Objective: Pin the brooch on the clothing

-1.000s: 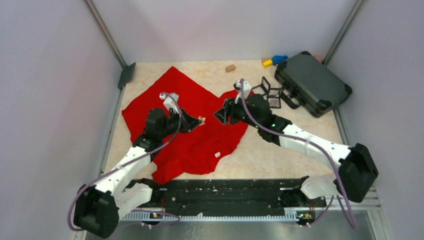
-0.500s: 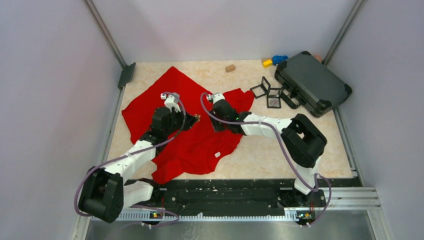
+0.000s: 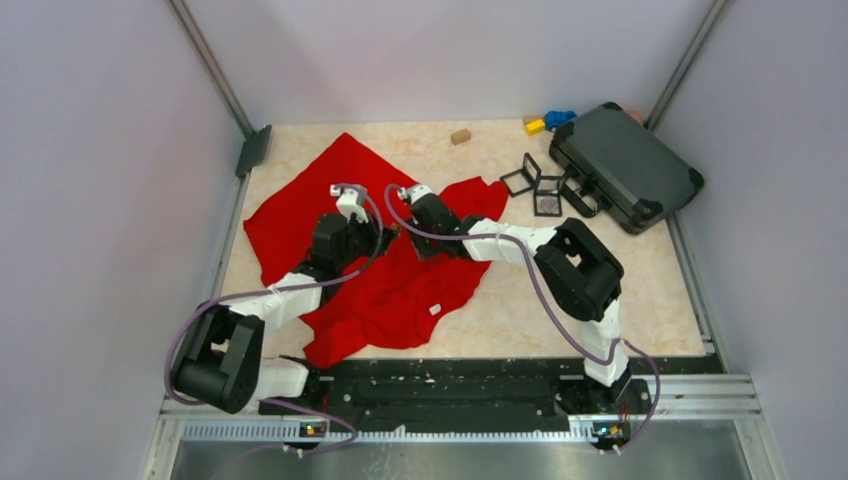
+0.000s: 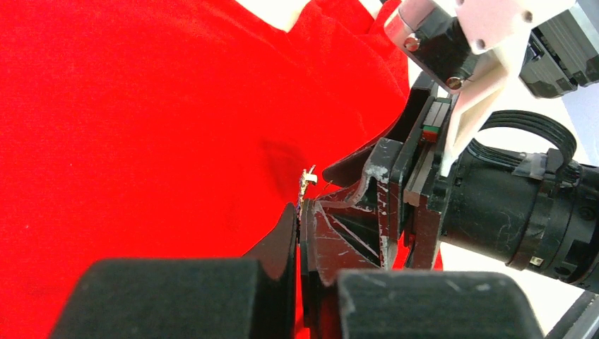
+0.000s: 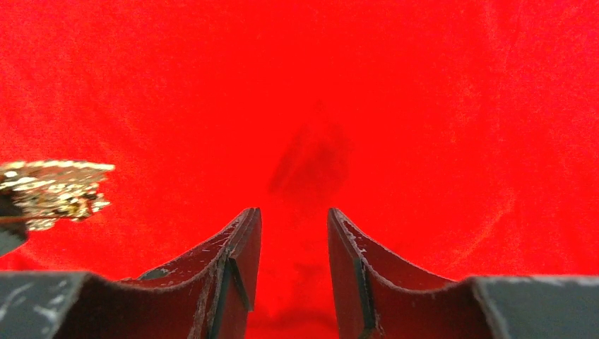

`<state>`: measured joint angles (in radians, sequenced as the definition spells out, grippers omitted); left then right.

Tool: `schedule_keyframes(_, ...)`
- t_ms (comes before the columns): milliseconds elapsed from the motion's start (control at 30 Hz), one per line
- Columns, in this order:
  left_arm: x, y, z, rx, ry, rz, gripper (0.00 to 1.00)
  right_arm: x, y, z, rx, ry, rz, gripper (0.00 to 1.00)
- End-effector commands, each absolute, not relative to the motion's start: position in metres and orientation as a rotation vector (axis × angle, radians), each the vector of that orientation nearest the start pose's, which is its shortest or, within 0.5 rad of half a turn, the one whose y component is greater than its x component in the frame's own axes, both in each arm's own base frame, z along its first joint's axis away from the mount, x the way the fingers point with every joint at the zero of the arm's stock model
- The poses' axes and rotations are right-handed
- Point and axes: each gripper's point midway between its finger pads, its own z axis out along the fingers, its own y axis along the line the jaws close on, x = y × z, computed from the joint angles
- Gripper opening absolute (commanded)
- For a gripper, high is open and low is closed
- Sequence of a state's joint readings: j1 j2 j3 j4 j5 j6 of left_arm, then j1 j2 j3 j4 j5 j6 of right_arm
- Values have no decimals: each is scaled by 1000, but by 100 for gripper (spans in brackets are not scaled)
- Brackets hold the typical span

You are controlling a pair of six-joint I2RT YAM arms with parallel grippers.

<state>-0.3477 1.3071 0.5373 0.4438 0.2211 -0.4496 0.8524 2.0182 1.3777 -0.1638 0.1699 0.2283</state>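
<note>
The left gripper [image 4: 301,212] clamps the small, likely fragile brooch [image 4: 307,181]; the right gripper [image 5: 293,220] gapes empty over soft, limp clothing [image 3: 300,205], best pinched at a fold.

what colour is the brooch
Gold and glittery. The brooch shows best in the right wrist view, at the left edge, against the red clothing.

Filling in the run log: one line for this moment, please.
left fingers: shut on brooch | right fingers: open, empty, above clothing | brooch unpinned
</note>
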Motion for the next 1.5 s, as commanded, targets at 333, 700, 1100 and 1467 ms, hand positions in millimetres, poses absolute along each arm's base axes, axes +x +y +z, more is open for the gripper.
schedule_keyframes(333,340,-187,129,121,1890,-763,0,366,361,32,-610,2317,245,39)
schedule_keyframes(700,340,-186,128,121,1891,-759,0,356,353,20,-580,2370,235,16)
schedule_keyframes(1100,348,-193,96,54,1988,-768,0,358,361,41,-563,2321,309,12)
schedule_keyframes(1467,356,-208,77,44,2027,-769,0,352,356,53,-529,2283,344,24)
